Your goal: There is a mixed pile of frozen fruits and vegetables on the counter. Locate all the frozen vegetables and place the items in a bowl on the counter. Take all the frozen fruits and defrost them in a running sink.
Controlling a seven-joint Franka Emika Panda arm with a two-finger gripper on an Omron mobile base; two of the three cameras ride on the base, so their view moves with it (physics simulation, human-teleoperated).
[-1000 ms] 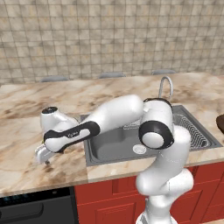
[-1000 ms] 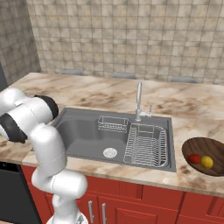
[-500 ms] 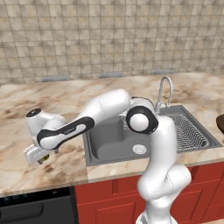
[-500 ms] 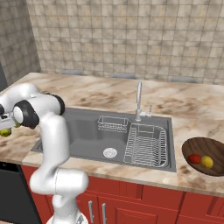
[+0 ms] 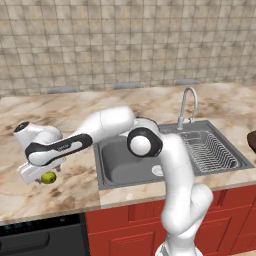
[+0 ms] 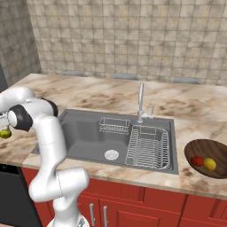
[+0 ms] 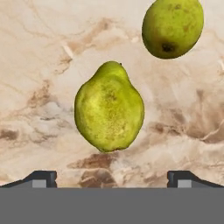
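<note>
Currently: gripper (image 7: 112, 177) over near fruit (image 7: 109, 113), left of sink (image 5: 125, 165) | jaws spread wide, straddling it for pickup | vegetables (image 6: 203, 162) already in bowl (image 6: 195, 148).

Non-task surroundings from my station

I see a tan tiled backsplash (image 5: 125, 45) with grey chair backs (image 5: 128, 85) low in front of it, red cabinet fronts (image 6: 146, 212) with slim handles (image 6: 105, 216) below, and a black appliance (image 5: 42, 239) sitting at the left end of the run.
</note>
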